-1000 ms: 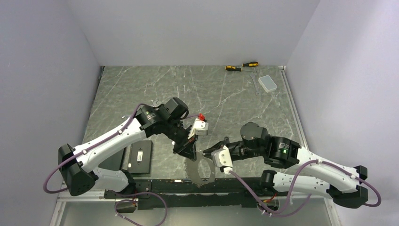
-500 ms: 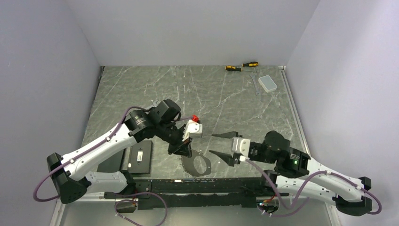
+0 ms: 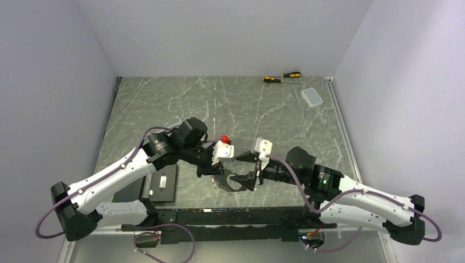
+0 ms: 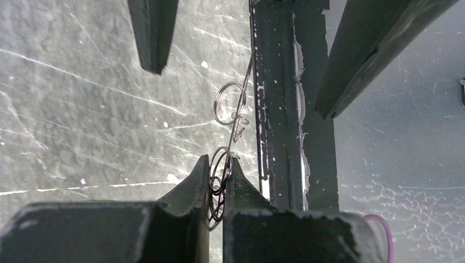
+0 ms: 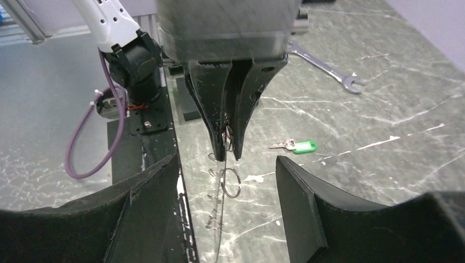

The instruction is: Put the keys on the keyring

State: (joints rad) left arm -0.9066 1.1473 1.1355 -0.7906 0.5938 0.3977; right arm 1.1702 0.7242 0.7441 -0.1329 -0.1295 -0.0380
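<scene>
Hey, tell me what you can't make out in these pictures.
Top view: the key cannot be found, too small or covered.
Left wrist view: the left gripper hides the keyring's lower loops.
Right wrist view: the keyring's split is too fine to see; its dangling wire leaves the bottom edge.

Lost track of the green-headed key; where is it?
Right wrist view: the key lies on the table, picture-right of the left tool, wrench beyond.

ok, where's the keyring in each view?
Top external: keyring sits low centre, at the tip of the left claw.
Left wrist: keyring is bottom centre, pinched between that claw's fingers.
Right wrist: keyring is at centre, hanging from that claw's tip.
Shared landmark: the left claw shut on it, seen in all three.
</scene>
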